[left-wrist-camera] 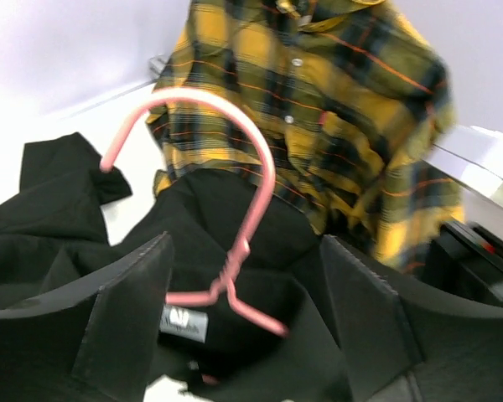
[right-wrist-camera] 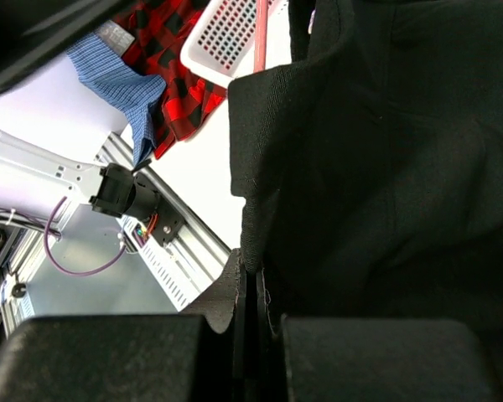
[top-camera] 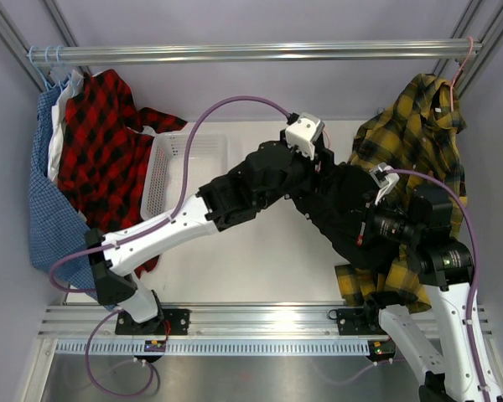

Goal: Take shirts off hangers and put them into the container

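L gripper fingers spread w/ pink hanger neck btwn em, yellow plaid shirt at 1 o'clock. R gripper pinching black shirt edge tight.

Setting: robotics lab test cell. Evidence: a metal rail spans plain white walls, with aluminium frame posts at either end of it. Well below the rail, two arm bases are bolted to a slotted aluminium track. Purple cables loop just under the rail.
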Action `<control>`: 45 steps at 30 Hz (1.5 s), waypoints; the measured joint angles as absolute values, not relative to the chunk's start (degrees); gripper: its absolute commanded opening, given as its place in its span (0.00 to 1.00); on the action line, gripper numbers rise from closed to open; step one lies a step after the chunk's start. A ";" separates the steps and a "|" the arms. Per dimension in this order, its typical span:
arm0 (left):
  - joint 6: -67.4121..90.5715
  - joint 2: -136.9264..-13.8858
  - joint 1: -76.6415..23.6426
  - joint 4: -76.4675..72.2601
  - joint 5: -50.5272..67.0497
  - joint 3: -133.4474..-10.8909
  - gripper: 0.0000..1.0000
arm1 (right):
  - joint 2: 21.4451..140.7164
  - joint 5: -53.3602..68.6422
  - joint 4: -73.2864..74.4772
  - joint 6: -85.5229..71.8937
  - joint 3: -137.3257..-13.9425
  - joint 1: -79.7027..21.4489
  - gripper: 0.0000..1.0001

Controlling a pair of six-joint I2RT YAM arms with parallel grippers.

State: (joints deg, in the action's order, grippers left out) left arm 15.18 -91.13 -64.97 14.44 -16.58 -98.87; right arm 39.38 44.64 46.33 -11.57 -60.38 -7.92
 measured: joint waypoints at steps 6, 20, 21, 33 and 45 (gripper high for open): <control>14.26 -93.65 -65.14 13.89 -19.99 -100.57 0.39 | 38.89 44.62 46.13 -11.57 -59.77 -9.63 0.00; 8.75 -93.19 -65.12 13.89 -26.83 -101.19 0.00 | 44.21 41.60 49.76 -11.79 -67.88 -13.15 0.14; 7.81 -92.77 -65.12 13.26 -27.64 -101.82 0.00 | 45.43 41.56 50.02 -11.79 -70.24 -13.28 0.21; -4.82 -91.20 -65.19 5.34 -39.09 -105.97 0.00 | 51.64 37.06 46.98 -11.46 -90.43 -13.56 0.75; -4.40 -103.98 -64.38 10.37 -48.01 -111.28 0.00 | 46.54 35.53 36.99 -18.79 -71.29 -13.58 0.75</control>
State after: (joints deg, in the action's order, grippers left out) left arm -4.40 -103.98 -64.38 10.37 -48.01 -111.28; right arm 46.54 35.53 36.99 -18.79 -71.29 -13.58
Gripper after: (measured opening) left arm 0.049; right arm 0.752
